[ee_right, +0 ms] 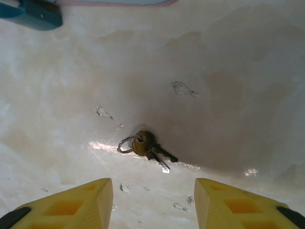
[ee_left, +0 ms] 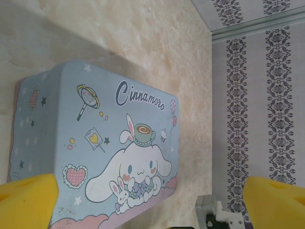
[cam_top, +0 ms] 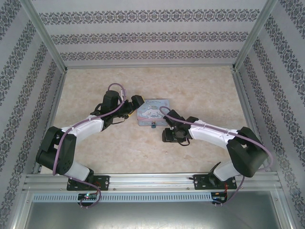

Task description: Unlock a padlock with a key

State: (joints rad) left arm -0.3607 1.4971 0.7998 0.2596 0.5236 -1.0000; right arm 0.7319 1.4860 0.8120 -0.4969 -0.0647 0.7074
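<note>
On the tabletop (ee_right: 228,71), keys (ee_right: 145,145) lie flat before the right end effector (ee_right: 152,200), parted and empty, the padlock (ee_right: 31,14) seemingly at the near edge of the tin (ee_left: 95,143) faced by the wide-open left end effector (ee_left: 152,198); so flat, they could skid from a pinch.

A pale, marbled table (cam_top: 200,86) carries a pastel-blue, cartoon-printed tin box (cam_top: 153,112), which lies flat, lid up, near the middle. A small blue padlock (cam_top: 154,126) sits against the tin box's near edge. Brassy keys (ee_right: 145,145) on a ring lie flat on bare table, apart from the tin box on that same near side.
</note>
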